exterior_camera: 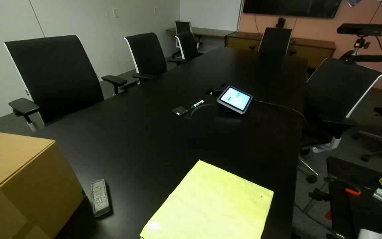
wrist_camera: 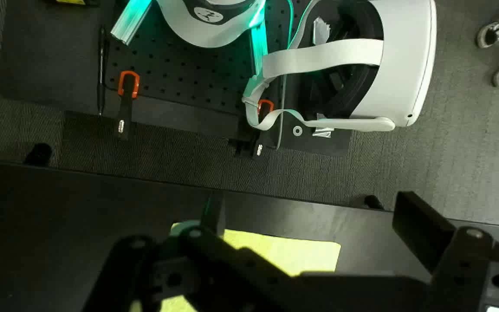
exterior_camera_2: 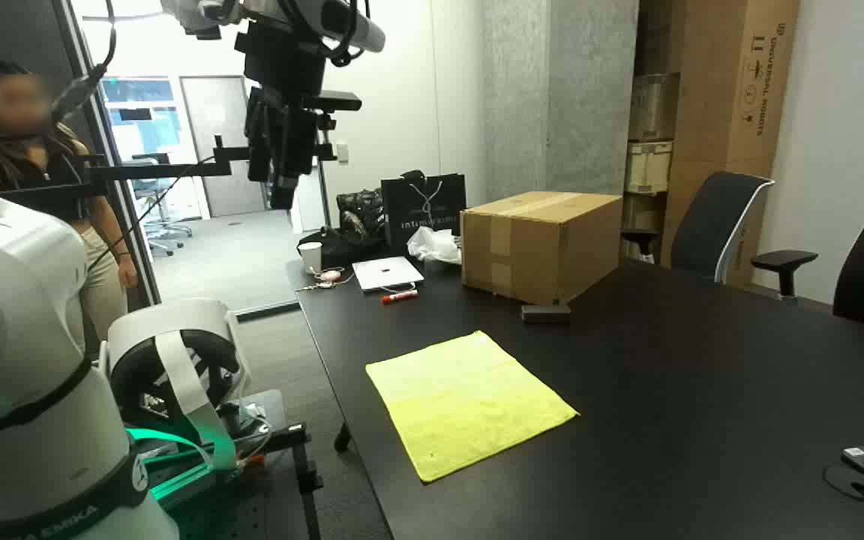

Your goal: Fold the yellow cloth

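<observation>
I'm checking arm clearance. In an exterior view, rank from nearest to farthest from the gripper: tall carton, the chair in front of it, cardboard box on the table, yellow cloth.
1. Yellow cloth: spread on the table, lower than the gripper.
2. Cardboard box: farther back on the table.
3. Chair: beyond the box, right in the picture.
4. Tall carton: behind the chair.

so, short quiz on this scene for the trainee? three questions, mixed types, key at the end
1. Pick one. On the table, the yellow cloth is:
a) crumpled in a heap
b) lying flat
c) rolled up

2. Fill in: in an exterior view, the grey block lies between the yellow cloth and the ____.

3. True or false: in the wrist view, the end effector stands open.

Key: 1 b; 2 cardboard box; 3 true.
</observation>
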{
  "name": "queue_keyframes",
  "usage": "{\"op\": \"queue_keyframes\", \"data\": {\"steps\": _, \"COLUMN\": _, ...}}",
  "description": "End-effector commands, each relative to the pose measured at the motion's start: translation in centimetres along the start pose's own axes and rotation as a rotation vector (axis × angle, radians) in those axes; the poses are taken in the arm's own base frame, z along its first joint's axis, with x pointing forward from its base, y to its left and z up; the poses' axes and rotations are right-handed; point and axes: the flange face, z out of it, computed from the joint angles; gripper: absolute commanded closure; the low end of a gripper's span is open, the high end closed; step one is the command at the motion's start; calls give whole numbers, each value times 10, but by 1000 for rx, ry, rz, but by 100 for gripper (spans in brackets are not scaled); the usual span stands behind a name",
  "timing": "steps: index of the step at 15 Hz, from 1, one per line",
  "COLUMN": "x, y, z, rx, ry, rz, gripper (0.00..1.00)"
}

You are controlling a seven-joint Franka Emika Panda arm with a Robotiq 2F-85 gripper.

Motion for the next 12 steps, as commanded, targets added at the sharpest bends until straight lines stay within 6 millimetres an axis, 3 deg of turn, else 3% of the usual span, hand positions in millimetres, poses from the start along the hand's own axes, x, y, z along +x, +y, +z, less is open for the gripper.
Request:
{"op": "queue_keyframes", "data": {"steps": 1, "x": 0, "y": 0, "z": -2, "rx": -1, "ry": 3, "rz": -1, "gripper": 0}}
{"op": "queue_keyframes", "data": {"steps": 5, "x": 1, "y": 0, "z": -4, "rx": -4, "ry": 9, "rz": 0, "gripper": 0}}
{"op": "queue_keyframes", "data": {"steps": 7, "x": 9, "y": 5, "z": 6, "rx": -7, "ry": 4, "rz": 2, "gripper": 0}}
{"op": "queue_keyframes", "data": {"steps": 10, "x": 36, "y": 21, "z": 38, "rx": -9, "ry": 27, "rz": 52, "gripper": 0}}
{"op": "queue_keyframes", "data": {"steps": 12, "x": 64, "y": 35, "z": 69, "rx": 10, "ry": 55, "rz": 95, "gripper": 0}}
